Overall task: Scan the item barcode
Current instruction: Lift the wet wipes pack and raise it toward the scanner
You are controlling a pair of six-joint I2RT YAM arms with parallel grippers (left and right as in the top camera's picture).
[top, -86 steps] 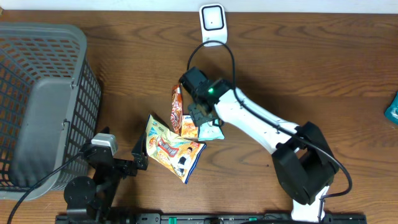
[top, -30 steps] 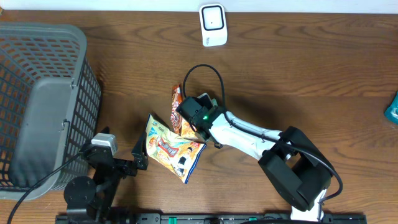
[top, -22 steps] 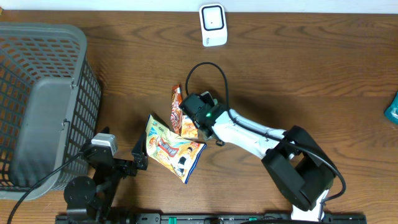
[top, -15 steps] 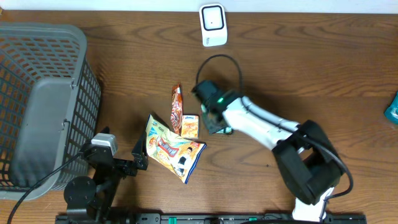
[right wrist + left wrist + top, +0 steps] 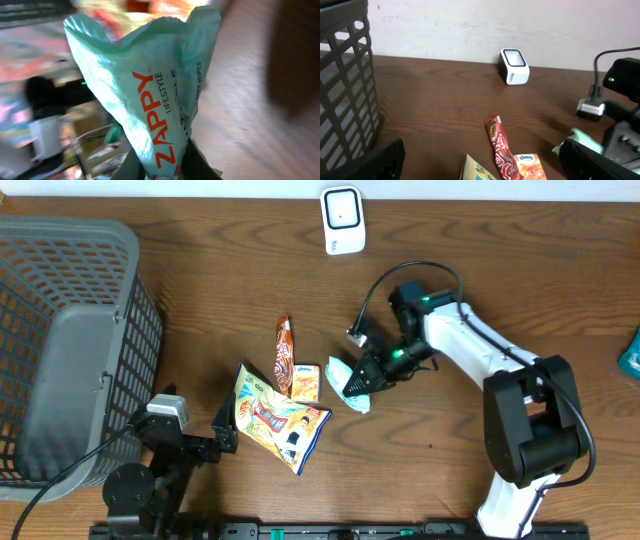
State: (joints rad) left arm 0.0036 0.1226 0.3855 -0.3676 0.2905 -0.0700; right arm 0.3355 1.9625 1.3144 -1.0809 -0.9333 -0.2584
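Right jaws clamp one end of the mint wipes pack (image 5: 349, 379), which is over mid-worktop, just right of the snack packets (image 5: 285, 405). The scanner (image 5: 342, 220) stands at the far edge, almost straight beyond the pack and well apart. The pack's long axis runs leftward out of the jaws. Right arm (image 5: 470, 345) is bent, wrist turned left, and is clearly the nearer arm. Left jaws are wide open and empty by the near edge. Barcode side can't be told.

Pale green wipes pack (image 5: 349, 378), soft and crumpled, lettered ZAPPY in orange and LIFESTYLE in blue, is pinched at one end by my right gripper (image 5: 372, 370). The white scanner (image 5: 341, 219), its dark-framed window tilted upward, stands farther back, well apart from the pack.
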